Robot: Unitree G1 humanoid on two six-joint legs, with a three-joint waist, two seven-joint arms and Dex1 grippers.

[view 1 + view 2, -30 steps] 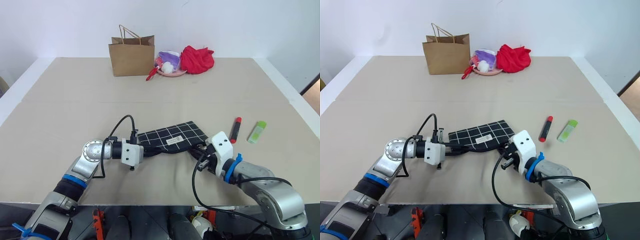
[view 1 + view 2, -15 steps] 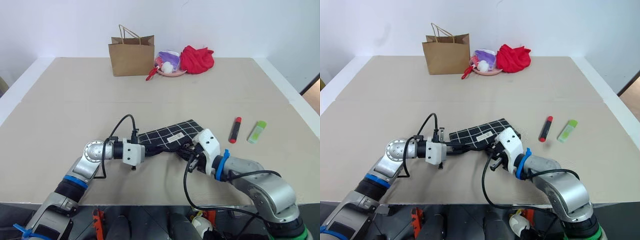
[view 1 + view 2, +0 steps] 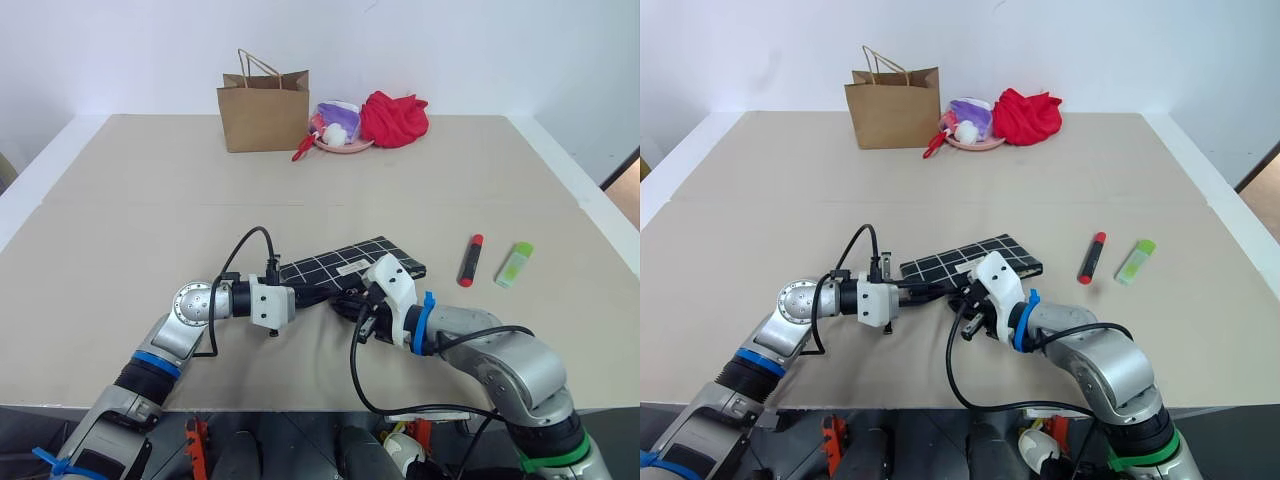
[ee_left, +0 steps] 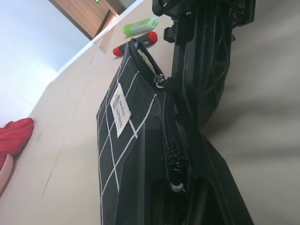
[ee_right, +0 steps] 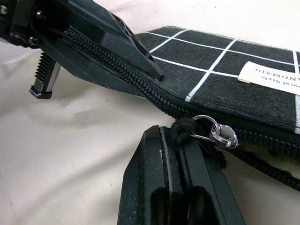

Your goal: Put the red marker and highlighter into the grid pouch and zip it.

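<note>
Black grid pouch lay on the surface, its end clamped by the left gripper; right gripper pinched the zipper pull cord. Cord might slip. Red marker and highlighter lay outside, right.

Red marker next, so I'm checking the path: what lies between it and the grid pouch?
Bare tabletop between the red marker and the grid pouch, seen in the left eye view.

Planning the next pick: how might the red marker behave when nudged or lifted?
The red marker looks slim and round-barrelled, so it may roll if pushed sideways. It seems rigid and light, lying flat beside the highlighter, probably easy to pinch across its barrel.
</note>
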